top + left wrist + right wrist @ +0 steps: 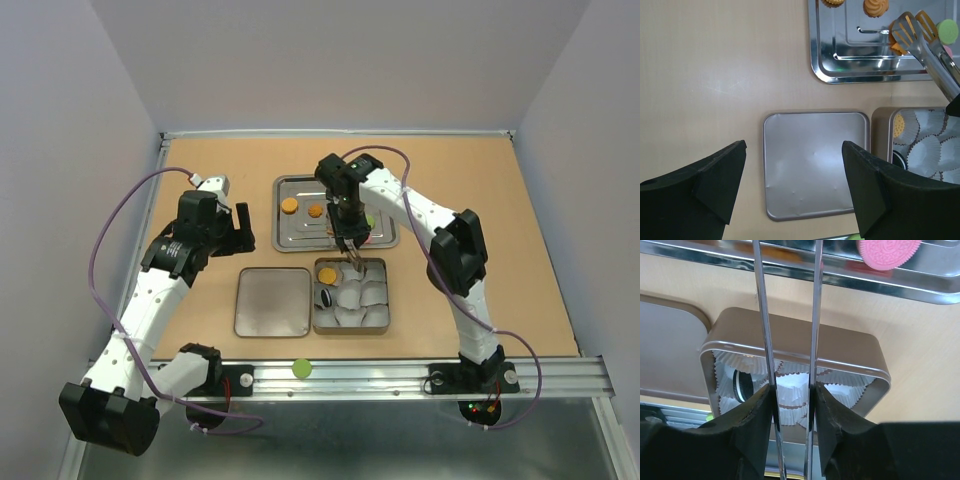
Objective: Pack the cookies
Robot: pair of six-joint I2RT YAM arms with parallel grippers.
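My right gripper (791, 390) (350, 245) is shut on a pair of metal tongs (920, 37) above the gold tin (350, 327) of white paper cups. The tongs' tips reach over the silver tray (820, 70), where an orange cookie (896, 46) shows just under them; I cannot tell whether it is pinched. More cookies lie on the tray: two orange (289, 206) (314, 211), a green one (947, 31) and a pink one (888, 251). In the tin are an orange cookie (326, 274) and a black cookie (741, 384). My left gripper (793, 145) hangs open over the bare table left of the tray, holding nothing.
The tin's flat lid (272, 301) lies on the table just left of the tin. A green disc (301, 368) sits on the metal rail at the near edge. Grey walls close off the left, right and back of the table.
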